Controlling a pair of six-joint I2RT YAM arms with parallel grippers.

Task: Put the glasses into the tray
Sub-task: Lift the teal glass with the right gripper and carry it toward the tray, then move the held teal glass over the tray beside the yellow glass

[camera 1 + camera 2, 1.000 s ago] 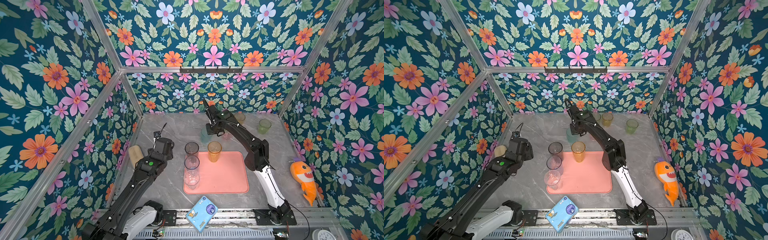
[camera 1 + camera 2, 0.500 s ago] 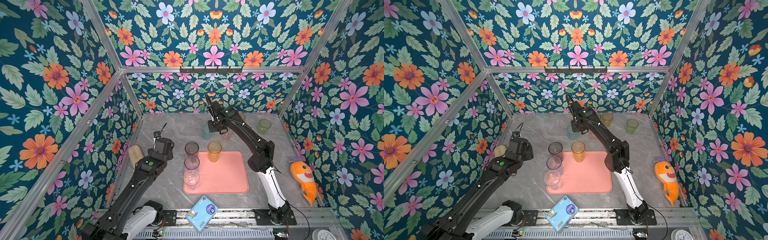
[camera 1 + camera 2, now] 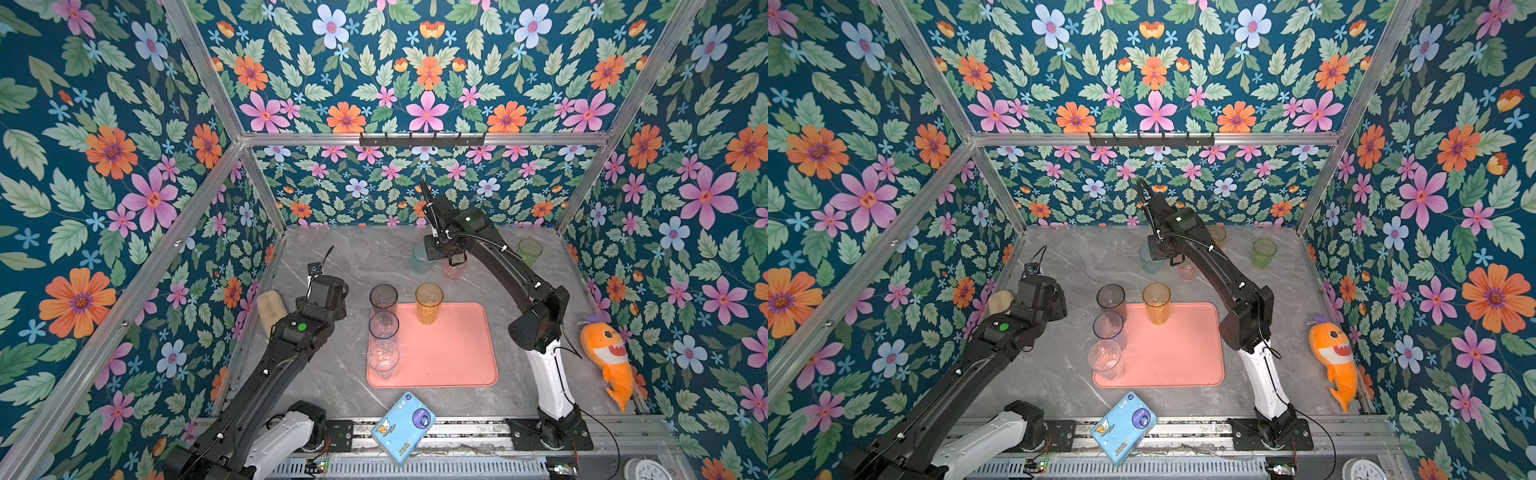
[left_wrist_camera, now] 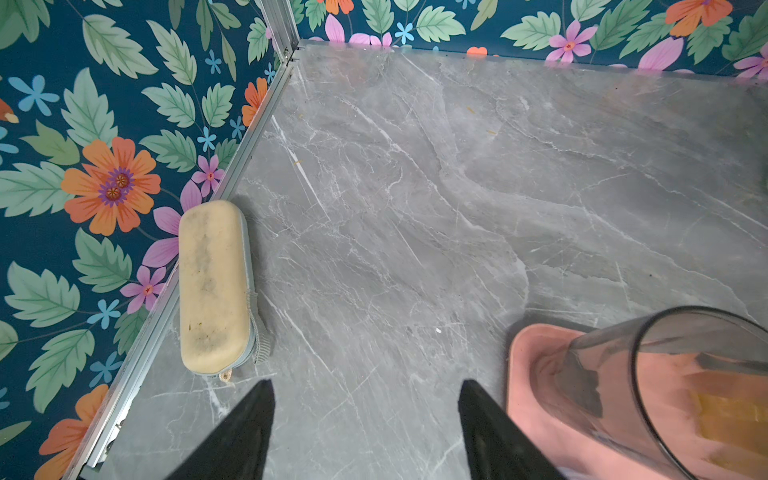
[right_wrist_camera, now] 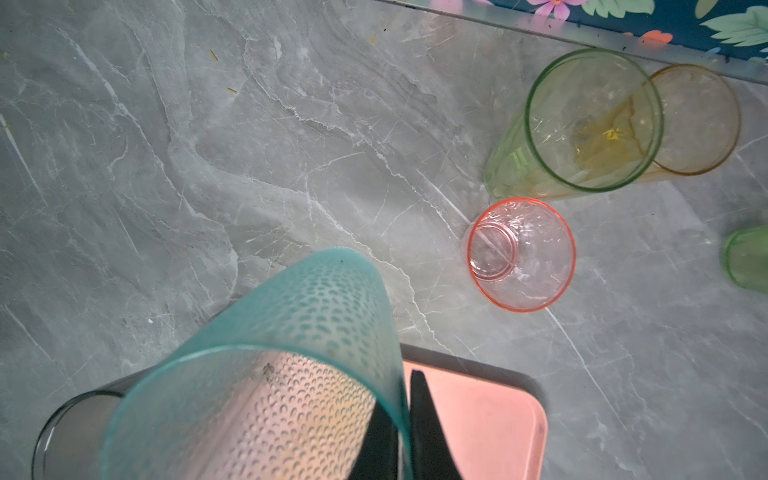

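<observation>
The salmon-pink tray (image 3: 449, 353) lies mid-table and carries a smoky grey (image 3: 383, 299), a pale blue (image 3: 383, 328), a clear (image 3: 382, 359) and an orange glass (image 3: 429, 303). My right gripper (image 5: 401, 419) is shut on the wall of the teal glass (image 5: 291, 332), one finger inside and one outside. That glass (image 3: 420, 259) is behind the tray. Close by stand a pink glass (image 5: 521, 253), a yellow-green glass (image 5: 582, 124) and an amber glass (image 5: 698, 120). My left gripper (image 4: 365, 388) hangs open and empty over bare table, left of the tray (image 4: 523, 374).
A beige oblong pouch (image 4: 214, 286) lies against the left wall. A blue cartoon packet (image 3: 403, 428) sits at the front edge and an orange shark toy (image 3: 606, 357) by the right wall. Another green glass (image 3: 530, 251) stands at the back right.
My right arm has swung slightly to the right, keeping hold of the teal glass. The left arm and the glasses on the tray have not moved.
</observation>
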